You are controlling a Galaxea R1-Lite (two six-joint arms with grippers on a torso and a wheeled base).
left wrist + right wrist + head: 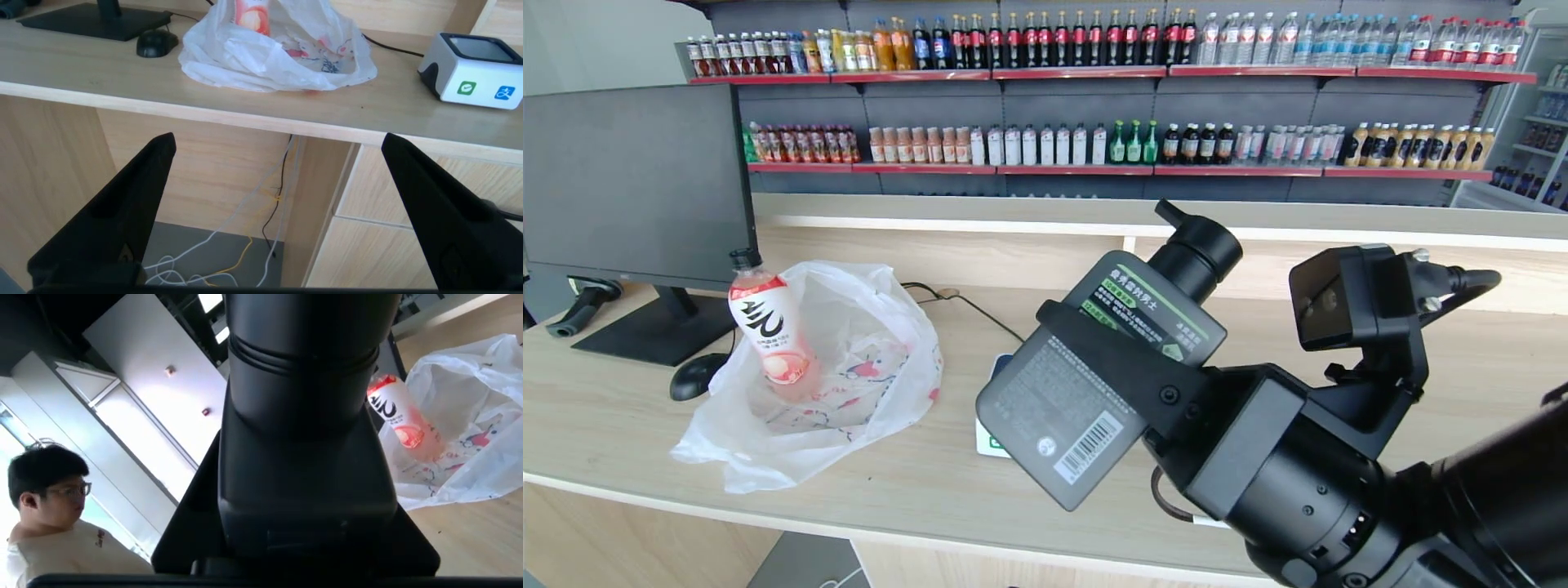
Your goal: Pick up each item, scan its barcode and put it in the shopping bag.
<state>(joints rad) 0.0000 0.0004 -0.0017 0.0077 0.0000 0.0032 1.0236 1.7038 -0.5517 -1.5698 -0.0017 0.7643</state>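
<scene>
My right gripper (1123,363) is shut on a dark grey pump bottle (1062,400), holding it tilted above the counter with its barcode label facing up. Seen close up in the right wrist view, the pump bottle (302,441) hides the fingers. Right under it sits a small white barcode scanner (990,441), mostly hidden; the scanner (474,69) also stands on the counter in the left wrist view. To the left lies the white plastic shopping bag (849,367) with a pink drink bottle (772,327) upright in it. My left gripper (278,143) is open and holds nothing, low in front of the counter's edge.
A monitor (629,180) stands at the counter's far left, with a black mouse (694,376) and a handheld scanner (580,306) by its base. A cable runs behind the bag. Shelves of drink bottles (1094,98) line the back wall. Bare wooden counter (890,482) lies in front.
</scene>
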